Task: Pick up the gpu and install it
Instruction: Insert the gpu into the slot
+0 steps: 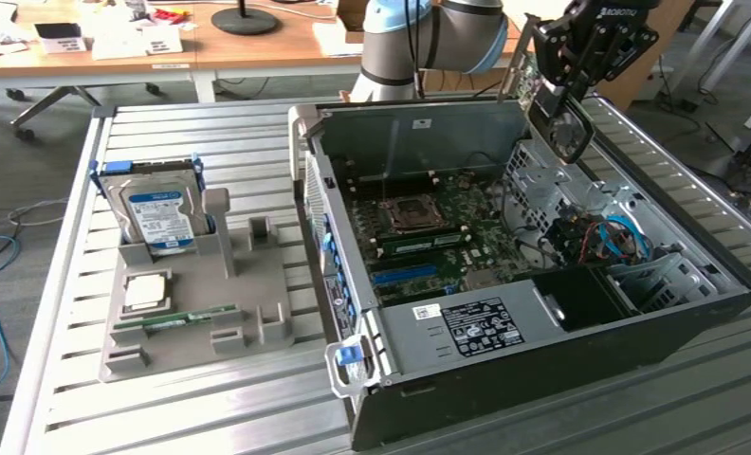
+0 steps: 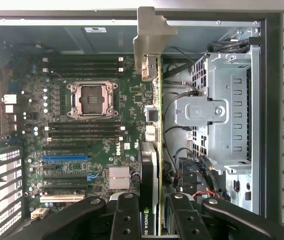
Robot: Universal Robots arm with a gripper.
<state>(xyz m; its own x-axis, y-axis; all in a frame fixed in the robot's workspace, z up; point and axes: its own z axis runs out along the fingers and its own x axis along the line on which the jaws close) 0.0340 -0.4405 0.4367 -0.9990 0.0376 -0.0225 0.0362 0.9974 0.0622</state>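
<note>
Jaws clamped on gpu (image 2: 149,170) above open case (image 1: 503,379), motherboard (image 2: 92,145) and drive cage (image 2: 226,115) below, hard drive (image 1: 158,213) in stand (image 1: 186,303)

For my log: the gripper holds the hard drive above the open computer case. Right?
No. The gripper holds the graphics card, not the hard drive, above the open computer case; the exterior view shows the drive standing in the grey tray.

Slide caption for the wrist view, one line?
Gripper holds the gpu edge-on over the motherboard in the open case.
</note>
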